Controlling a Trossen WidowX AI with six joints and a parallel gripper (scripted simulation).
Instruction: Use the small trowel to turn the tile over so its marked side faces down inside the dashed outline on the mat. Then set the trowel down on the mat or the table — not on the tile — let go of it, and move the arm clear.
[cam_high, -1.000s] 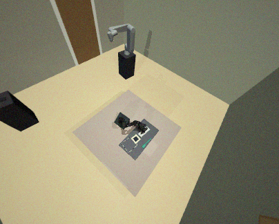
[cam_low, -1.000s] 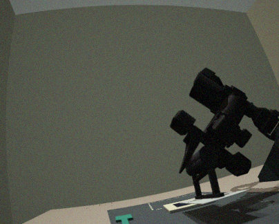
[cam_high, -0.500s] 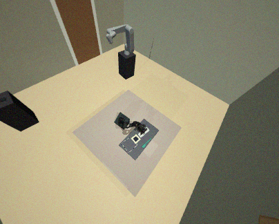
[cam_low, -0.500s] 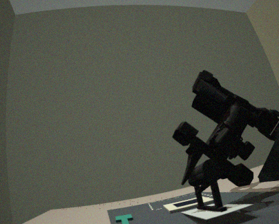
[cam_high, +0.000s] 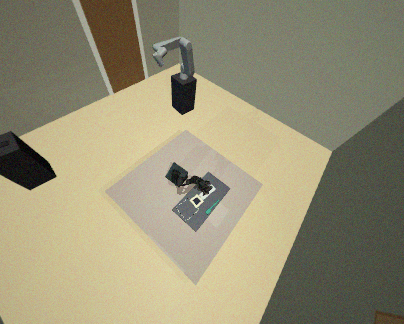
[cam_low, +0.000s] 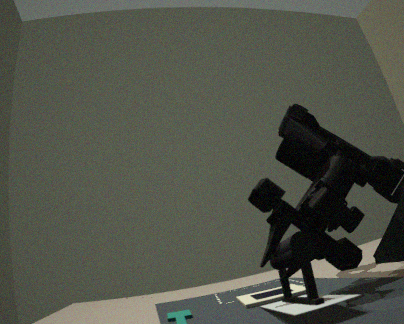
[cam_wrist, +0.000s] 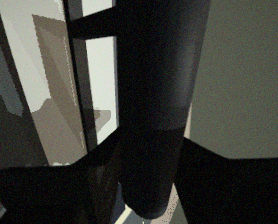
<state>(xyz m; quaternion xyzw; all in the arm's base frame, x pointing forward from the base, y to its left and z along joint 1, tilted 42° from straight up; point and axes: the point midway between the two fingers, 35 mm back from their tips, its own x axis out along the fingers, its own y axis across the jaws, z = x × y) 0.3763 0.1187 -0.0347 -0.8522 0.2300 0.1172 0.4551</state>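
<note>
Claw (cam_high: 201, 184) (cam_low: 302, 230) (cam_wrist: 142, 129) near tile (cam_high: 196, 201) (cam_low: 271, 294) (cam_wrist: 122, 216) (green object (cam_high: 212, 206) (cam_low: 180, 316) nearby)

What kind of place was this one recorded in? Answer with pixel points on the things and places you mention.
Probably a small robot workroom or lab: a black arm (cam_high: 199, 184) (cam_low: 320, 200) works over a dark mat (cam_high: 196, 224) (cam_low: 175, 305), a grey arm (cam_high: 186, 52) stands on a black pedestal (cam_high: 183, 95), and plain walls (cam_high: 280, 60) (cam_low: 150, 150) rise close behind.

A mat (cam_high: 195, 223) (cam_low: 205, 312) lies on a broad sheet (cam_high: 150, 192) atop the table (cam_high: 90, 240). On the mat, seen from above, a tile (cam_high: 192, 199) (cam_low: 246, 301) sits between the dashed outline (cam_high: 178, 210) (cam_low: 218, 298), lower left, and a flat plate (cam_high: 213, 189) (cam_low: 295, 310), upper right; a slim tool (cam_high: 212, 207) (cam_low: 180, 315) lies to the tile's right.
</note>
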